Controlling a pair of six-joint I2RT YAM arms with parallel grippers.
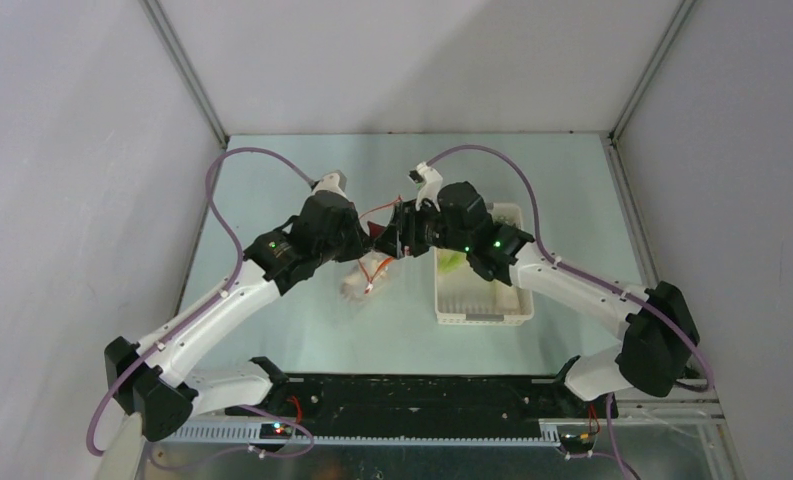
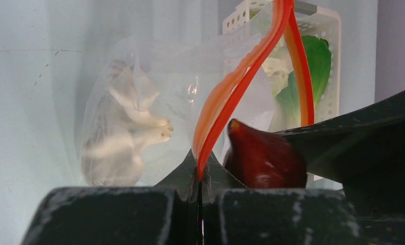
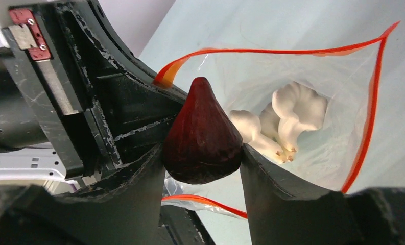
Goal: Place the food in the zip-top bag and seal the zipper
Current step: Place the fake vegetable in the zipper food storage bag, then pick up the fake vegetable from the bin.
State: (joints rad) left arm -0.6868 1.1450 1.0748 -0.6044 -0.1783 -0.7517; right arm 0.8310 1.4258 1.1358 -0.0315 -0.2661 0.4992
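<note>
Because the left gripper [image 2: 199, 176] is clenched on the red-orange zipper [image 2: 231, 92], propping the zip-top bag [image 3: 338, 102] open, the right gripper [image 3: 203, 155], grasping a dark red teardrop toy food [image 3: 203, 135], looks ready to drop it just ahead, beside the white mushrooms [image 3: 292, 109] already inside.

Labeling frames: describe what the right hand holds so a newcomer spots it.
Left of the white basket is a clear, orange-edged bag. At its open mouth the right hand pinches a dark red teardrop-shaped fruit, unlike the white mushrooms inside.
</note>
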